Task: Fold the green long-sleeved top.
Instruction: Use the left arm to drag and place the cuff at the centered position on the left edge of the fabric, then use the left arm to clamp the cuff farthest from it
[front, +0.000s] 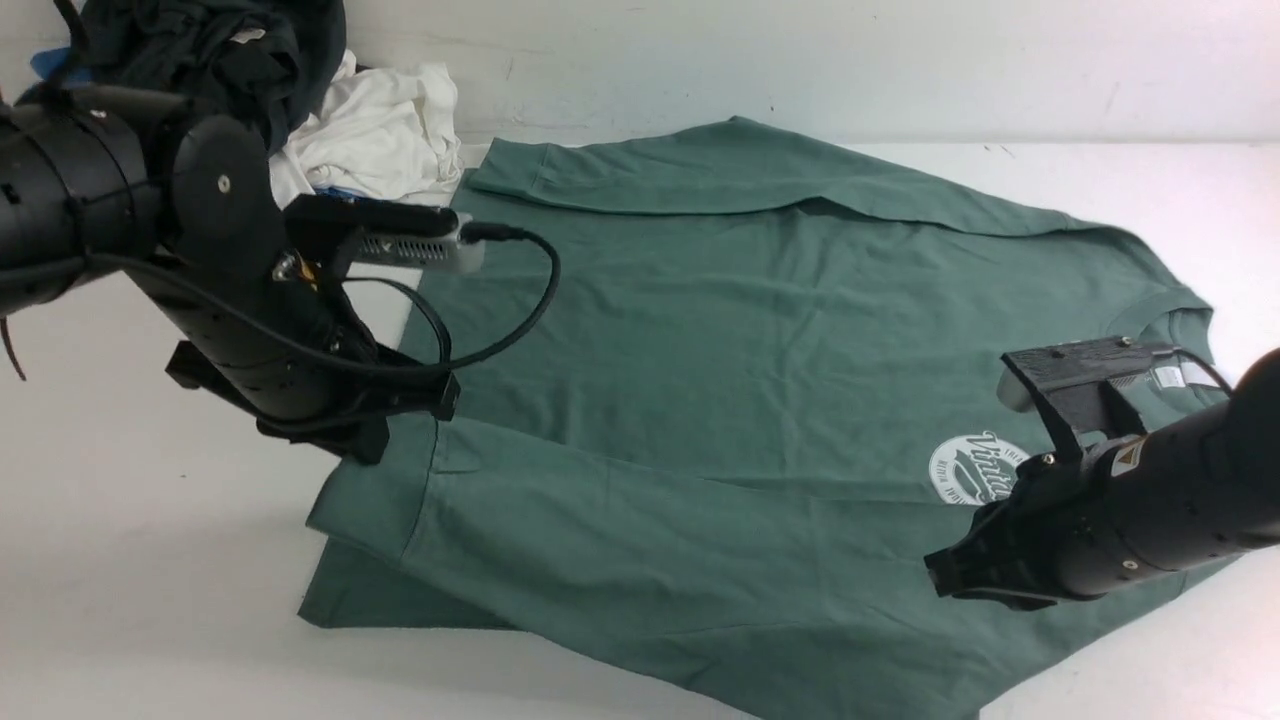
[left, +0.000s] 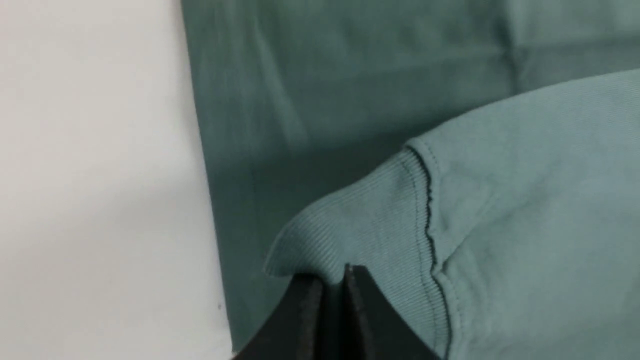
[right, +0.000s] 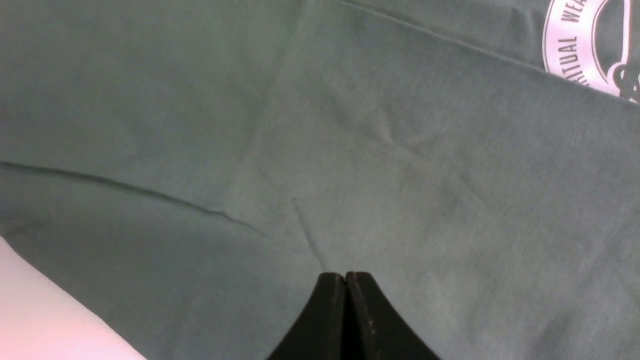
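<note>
The green long-sleeved top (front: 700, 350) lies flat on the white table (front: 150, 600), neck to the right and hem to the left. Both sleeves are folded across its body. My left gripper (front: 410, 415) sits at the hem end, shut on the near sleeve's ribbed cuff (left: 360, 225). In the left wrist view, cuff cloth bunches between the left gripper's (left: 332, 277) fingers and lifts a little off the body. My right gripper (front: 935, 580) is shut just above the cloth, next to the round white chest logo (front: 975, 470). Nothing shows between the right gripper's (right: 345, 275) jaws.
A heap of other clothes sits at the back left against the wall: a black garment (front: 200, 40) on top and a white one (front: 380, 130) beside the green top's far corner. Bare table runs along the left and the near edge.
</note>
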